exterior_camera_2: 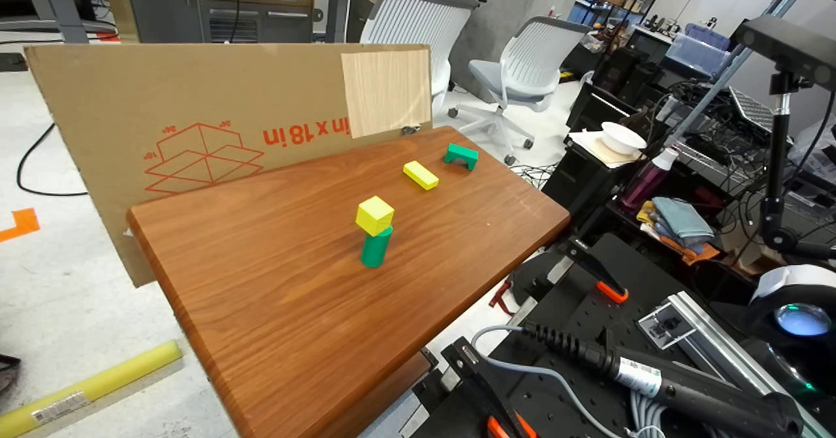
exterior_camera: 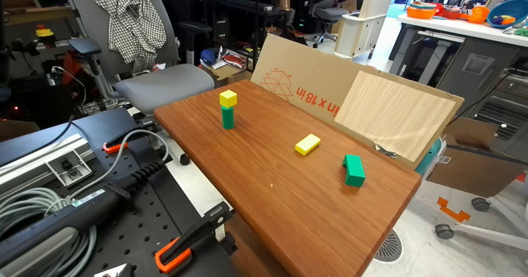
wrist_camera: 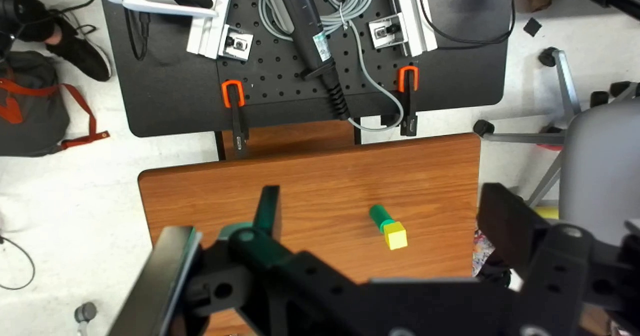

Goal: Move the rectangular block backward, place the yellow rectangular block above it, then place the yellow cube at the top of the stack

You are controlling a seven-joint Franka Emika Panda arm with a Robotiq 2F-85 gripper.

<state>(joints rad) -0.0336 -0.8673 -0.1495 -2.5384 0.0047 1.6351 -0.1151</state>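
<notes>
The rectangular block, a green block with an arched notch, sits on the table near one end in both exterior views point(exterior_camera: 355, 171) point(exterior_camera_2: 461, 155). The yellow rectangular block lies flat near it in both exterior views point(exterior_camera: 307, 144) point(exterior_camera_2: 420, 175). The yellow cube point(exterior_camera: 228, 98) point(exterior_camera_2: 375, 215) rests on top of an upright green cylinder point(exterior_camera: 227, 118) point(exterior_camera_2: 377, 249). In the wrist view my gripper point(wrist_camera: 381, 188) is open and empty, high above the table. The yellow cube point(wrist_camera: 396, 237) shows between its fingers, well below. The yellow rectangular block is hidden there; a green patch behind the left finger is unclear.
The wooden table point(exterior_camera: 264, 194) has a cardboard sheet point(exterior_camera_2: 130, 111) standing along one long edge. A black perforated bench point(exterior_camera: 136, 227) with orange-tipped clamps point(exterior_camera: 173, 254) and a cable stands along the opposite side. A grey chair point(exterior_camera: 165, 85) stands near the cylinder's end.
</notes>
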